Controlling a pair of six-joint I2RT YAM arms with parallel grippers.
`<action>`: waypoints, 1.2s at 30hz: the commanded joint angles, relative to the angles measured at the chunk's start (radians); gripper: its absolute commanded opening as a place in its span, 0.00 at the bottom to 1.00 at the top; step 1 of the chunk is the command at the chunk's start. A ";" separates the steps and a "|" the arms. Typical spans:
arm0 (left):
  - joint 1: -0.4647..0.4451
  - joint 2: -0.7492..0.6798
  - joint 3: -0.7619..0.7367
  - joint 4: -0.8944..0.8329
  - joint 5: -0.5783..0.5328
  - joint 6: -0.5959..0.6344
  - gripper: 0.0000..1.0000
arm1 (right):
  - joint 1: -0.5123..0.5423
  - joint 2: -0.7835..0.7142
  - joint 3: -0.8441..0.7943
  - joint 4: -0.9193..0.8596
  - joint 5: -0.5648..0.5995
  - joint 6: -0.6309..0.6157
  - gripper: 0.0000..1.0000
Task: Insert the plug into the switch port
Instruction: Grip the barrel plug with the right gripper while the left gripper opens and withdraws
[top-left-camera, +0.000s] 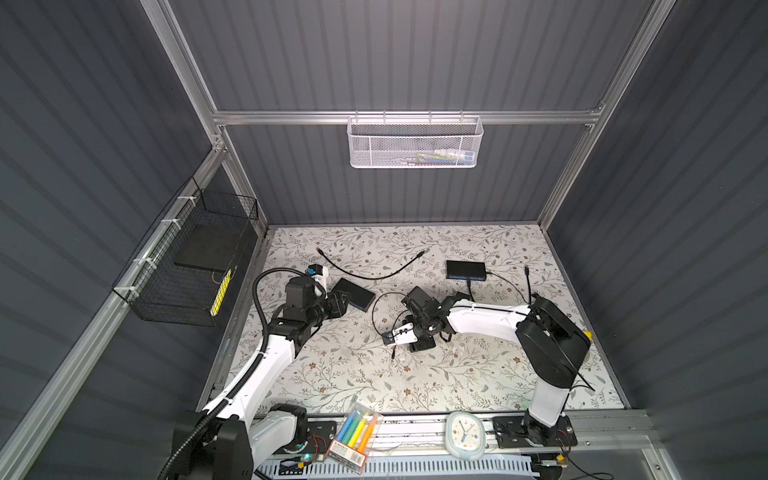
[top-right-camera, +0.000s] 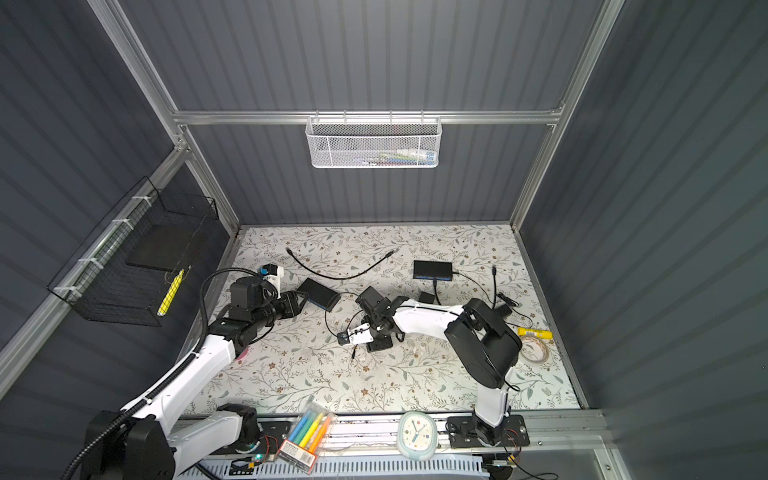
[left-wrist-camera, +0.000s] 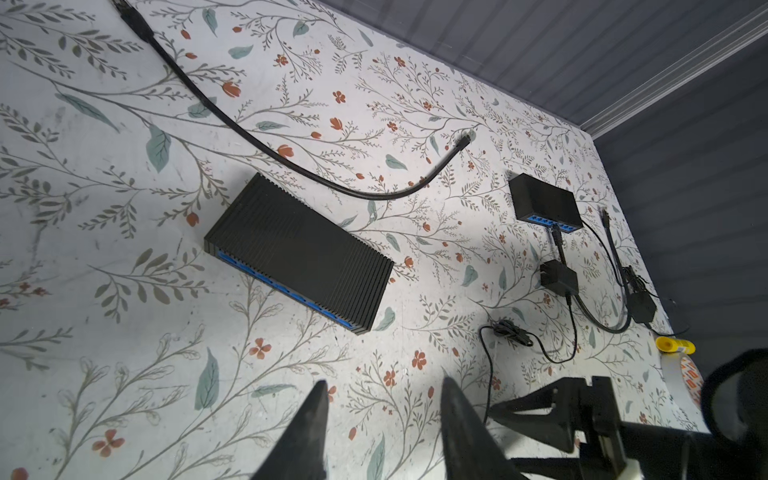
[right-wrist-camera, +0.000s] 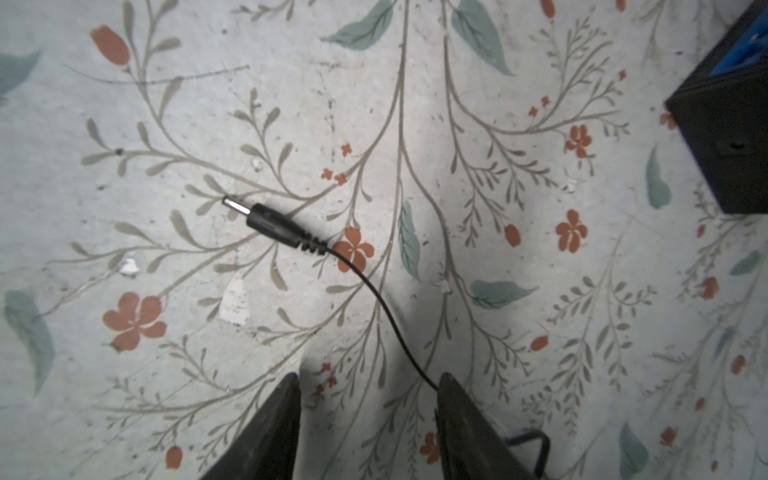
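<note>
The plug (right-wrist-camera: 274, 226) is a small black barrel plug on a thin wire, lying loose on the floral table (right-wrist-camera: 124, 124); in both top views it is a tiny dark tip (top-left-camera: 392, 354) (top-right-camera: 353, 354). My right gripper (right-wrist-camera: 370, 378) (top-left-camera: 405, 343) (top-right-camera: 365, 341) hangs open just behind it, and the wire runs past one fingertip (right-wrist-camera: 449, 386) without being pinched. The switch (left-wrist-camera: 299, 253) (top-left-camera: 355, 295) (top-right-camera: 319, 294) is a ribbed black box with a blue port row; its corner (right-wrist-camera: 731, 124) shows a small round hole. My left gripper (left-wrist-camera: 384, 384) (top-left-camera: 343, 305) (top-right-camera: 301, 305) is open and empty beside it.
A second black switch (top-left-camera: 465, 270) (left-wrist-camera: 544, 203) with cables plugged in sits at the back right, with power adapters (left-wrist-camera: 559, 276) near it. A thick black cable (top-left-camera: 370, 270) curves across the back. A tape roll (top-right-camera: 534, 349) lies at the right, a clock (top-left-camera: 465, 434) and marker pack (top-left-camera: 353, 436) in front.
</note>
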 joint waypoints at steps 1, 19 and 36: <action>0.007 0.003 -0.015 0.026 0.038 -0.008 0.45 | 0.007 0.019 0.025 0.039 0.036 -0.014 0.52; 0.009 0.014 -0.018 0.032 0.060 -0.004 0.44 | 0.010 0.121 0.108 -0.109 -0.033 -0.025 0.29; 0.009 -0.012 -0.026 0.033 0.155 -0.014 0.43 | -0.054 0.003 0.099 0.060 -0.009 0.300 0.00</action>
